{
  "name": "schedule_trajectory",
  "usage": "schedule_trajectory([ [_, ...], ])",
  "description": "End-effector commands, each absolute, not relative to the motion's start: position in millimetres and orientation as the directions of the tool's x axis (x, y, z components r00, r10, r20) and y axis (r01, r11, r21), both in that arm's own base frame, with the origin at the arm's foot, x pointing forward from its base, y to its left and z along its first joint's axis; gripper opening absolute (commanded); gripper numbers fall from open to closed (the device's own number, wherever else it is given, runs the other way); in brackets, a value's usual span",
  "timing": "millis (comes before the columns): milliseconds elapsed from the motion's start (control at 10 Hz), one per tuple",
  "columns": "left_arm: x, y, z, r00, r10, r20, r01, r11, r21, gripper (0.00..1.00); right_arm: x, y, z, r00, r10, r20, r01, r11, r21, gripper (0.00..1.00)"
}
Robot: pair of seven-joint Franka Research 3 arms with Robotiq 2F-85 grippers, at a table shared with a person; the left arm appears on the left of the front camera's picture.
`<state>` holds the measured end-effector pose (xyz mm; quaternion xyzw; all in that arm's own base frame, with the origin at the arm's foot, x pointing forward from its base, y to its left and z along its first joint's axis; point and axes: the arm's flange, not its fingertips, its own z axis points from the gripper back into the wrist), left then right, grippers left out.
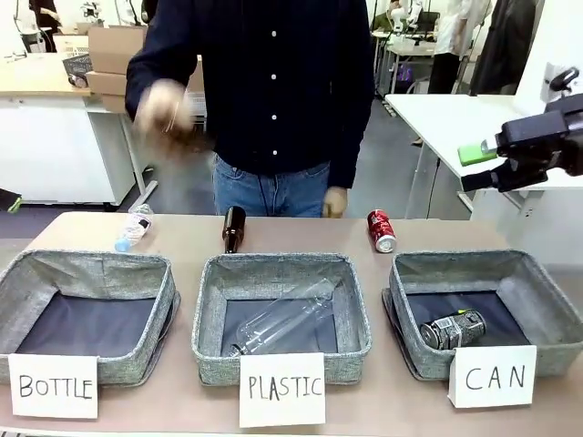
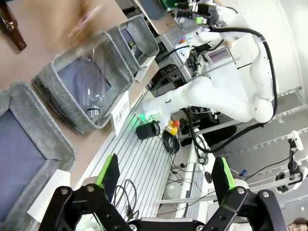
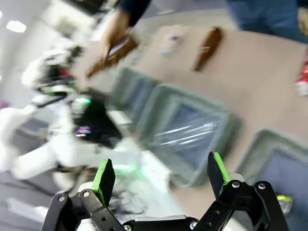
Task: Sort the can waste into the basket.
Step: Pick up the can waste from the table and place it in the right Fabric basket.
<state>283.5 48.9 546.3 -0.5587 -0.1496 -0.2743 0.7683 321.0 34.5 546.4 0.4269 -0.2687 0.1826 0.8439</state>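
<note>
- The CAN basket point(image 1: 547, 291) sits below the jaws of the right gripper point(image 1: 475, 167). The black and silver can point(image 1: 453, 330) lies on its side in it.
- The red can point(image 1: 382, 230) lies on the table just beyond that basket, below the same jaws and off toward the table's middle.
- The PLASTIC basket point(image 1: 208, 309) holds a clear plastic bottle point(image 1: 287, 320) lying down. In the left wrist view it is well ahead of the left gripper point(image 2: 166, 173).
- The BOTTLE basket point(image 1: 27, 273) shows its dark lining.
- A brown bottle point(image 1: 234, 228) lies on the table beyond the baskets.
- Handwritten white cards read "BOTTLE" point(image 1: 53, 387), "PLASTIC" point(image 1: 282, 390) and "CAN" point(image 1: 493, 376).
- Both grippers' jaws stand wide apart, holding nothing.
</note>
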Motion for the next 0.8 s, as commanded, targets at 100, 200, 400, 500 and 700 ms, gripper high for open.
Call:
schedule_trajectory([
  [100, 284, 48, 549, 0.796, -0.257, 0.548, 0.599, 0.206, -0.773, 1.0, 421, 78, 537, 0.803, 0.299, 0.516, -0.3, 0.95, -0.083, 1.0],
  [200, 284, 48, 549, 0.796, -0.257, 0.548, 0.599, 0.206, -0.773, 1.0, 446, 85, 527, 0.829, 0.315, 0.462, -0.292, 0.949, -0.123, 1.0],
  [400, 284, 48, 549, 0.796, -0.257, 0.548, 0.599, 0.206, -0.773, 1.0, 433, 94, 526, 0.806, 0.332, 0.49, -0.365, 0.931, -0.031, 1.0],
  [500, 284, 48, 549, 0.796, -0.257, 0.548, 0.599, 0.206, -0.773, 1.0, 433, 95, 526, 0.696, 0.354, 0.624, -0.486, 0.873, 0.047, 1.0],
  [700, 284, 48, 549, 0.796, -0.257, 0.548, 0.599, 0.206, -0.773, 1.0, 448, 97, 511, 0.72, 0.383, 0.578, -0.447, 0.894, -0.035, 1.0],
])
